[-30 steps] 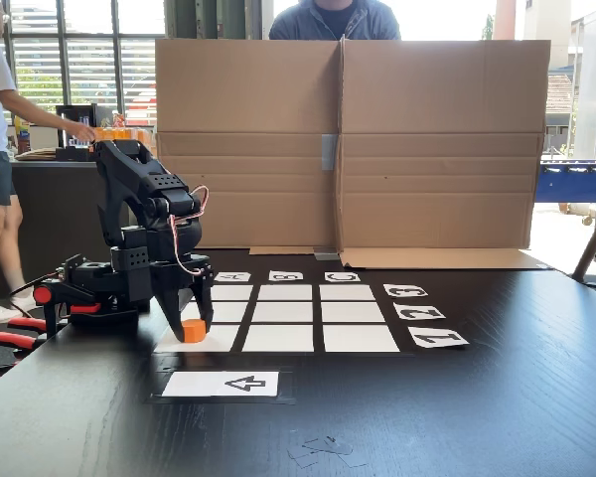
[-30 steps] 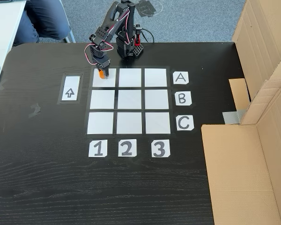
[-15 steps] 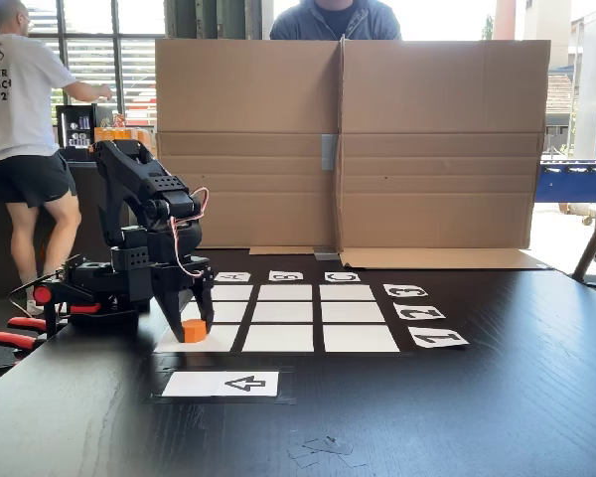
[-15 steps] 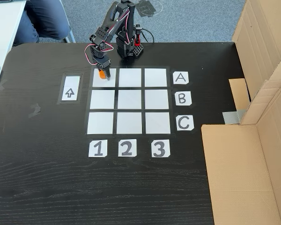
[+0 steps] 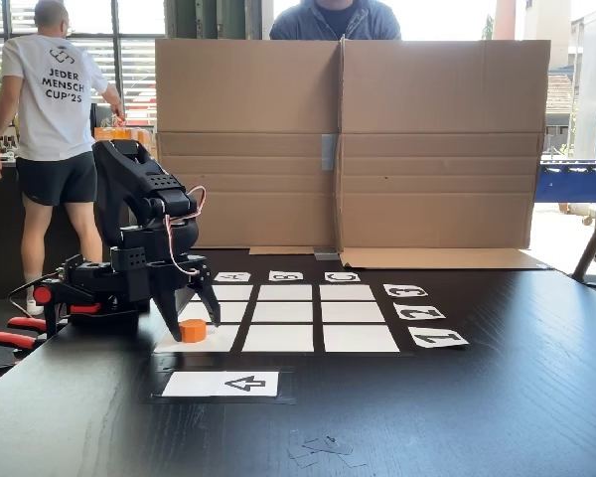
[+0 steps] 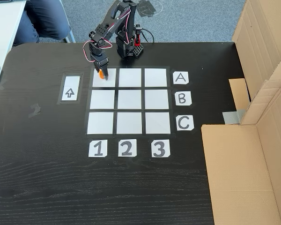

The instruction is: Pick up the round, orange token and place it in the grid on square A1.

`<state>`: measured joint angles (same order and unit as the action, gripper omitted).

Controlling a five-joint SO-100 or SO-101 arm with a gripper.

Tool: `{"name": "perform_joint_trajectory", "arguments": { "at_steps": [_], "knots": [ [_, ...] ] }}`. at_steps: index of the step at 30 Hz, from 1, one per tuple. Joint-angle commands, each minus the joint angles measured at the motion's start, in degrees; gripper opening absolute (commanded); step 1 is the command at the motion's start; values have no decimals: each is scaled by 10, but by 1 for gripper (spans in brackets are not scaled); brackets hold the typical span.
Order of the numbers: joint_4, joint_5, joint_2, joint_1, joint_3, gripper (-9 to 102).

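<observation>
The orange token [image 5: 193, 330] stands flat on square A1 [image 5: 222, 341], the corner cell of the grid [image 5: 303, 313] nearest the arm's base. My gripper [image 5: 195, 327] hangs just over it, open, with one black finger on each side of the token and small gaps between. In the high fixed view the token [image 6: 100, 74] peeks out below the gripper [image 6: 102, 71] at the upper left part of square A1 [image 6: 105, 80], where row A meets column 1 of the grid [image 6: 130, 99].
A white arrow card [image 6: 70, 88] lies beside the grid. A tall cardboard wall [image 5: 343, 149] bounds one side of the table, with a person [image 5: 333, 18] behind it. Red-handled clamps [image 5: 10, 334] hold the arm's base. A person in a white shirt [image 5: 55, 109] stands in the background.
The fingers have spread apart and let go of the token, which now rests on the corner cell. The person in the background walked further into view.
</observation>
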<state>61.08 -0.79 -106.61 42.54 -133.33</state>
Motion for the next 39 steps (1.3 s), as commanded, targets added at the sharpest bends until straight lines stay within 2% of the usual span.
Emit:
{"name": "perform_joint_trajectory", "arguments": {
  "at_steps": [1,14,28,39],
  "knots": [
    [-1,3,-40,18,9,30],
    [11,0,-190,98,36,30],
    [17,-4,-303,235,114,30],
    [134,-4,-422,335,150,30]
  ]
}}
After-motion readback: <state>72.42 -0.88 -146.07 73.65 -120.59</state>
